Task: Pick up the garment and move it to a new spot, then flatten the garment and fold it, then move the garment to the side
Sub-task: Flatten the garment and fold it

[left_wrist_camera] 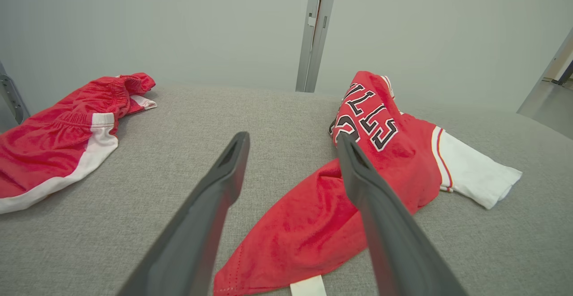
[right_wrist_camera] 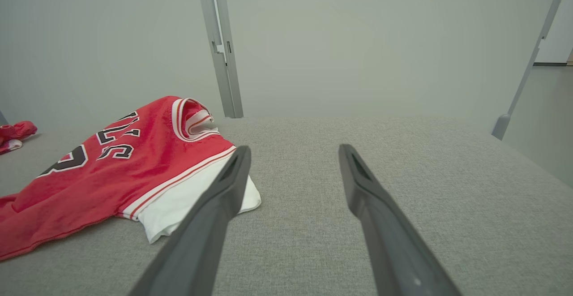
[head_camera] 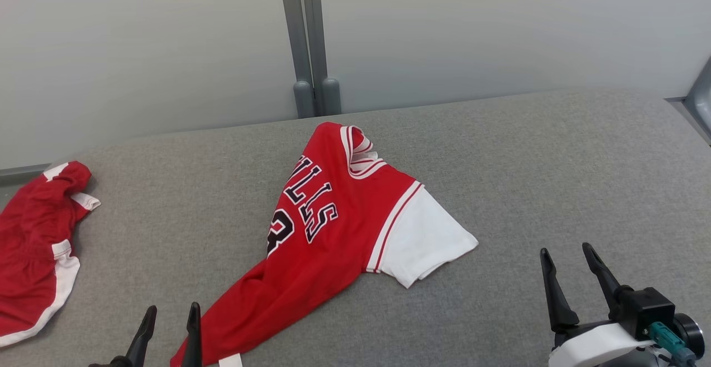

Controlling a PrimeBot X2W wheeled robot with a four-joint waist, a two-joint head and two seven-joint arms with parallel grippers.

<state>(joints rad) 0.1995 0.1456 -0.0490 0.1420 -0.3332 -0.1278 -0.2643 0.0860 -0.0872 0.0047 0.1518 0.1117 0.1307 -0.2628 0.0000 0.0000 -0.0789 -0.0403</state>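
A: Now, entry one: jersey (head_camera: 333, 228), red with a white sleeve (head_camera: 427, 239), lying bunched in the middle of the counter (head_camera: 527, 161), collar toward the far edge, hem trailing to the near edge.

B: Entry two, our hands. Left hand (head_camera: 173, 307): fingers spread wide, holding nothing, at the hem; it is raised clear of the cloth. Right hand (head_camera: 565, 248): equally wide, empty, above bare counter, near the sleeve but apart from it.

A: Hazards, as we judge them. A pinch at the hem alone may catch a single layer, so the body drags and twists instead of lifting. The hem sits at the near edge, so a pull toward us could slide it off.

B: Further hazard: shorts (head_camera: 33, 234), red and white, at the left edge. A move leftward risks tangling the two.

A: Edges: a grey post (head_camera: 305, 39) stands behind the far edge, close to the collar, so we see little margin there.

B: Open room: the right half of the counter lies bare and wide. We rate it the best new spot.
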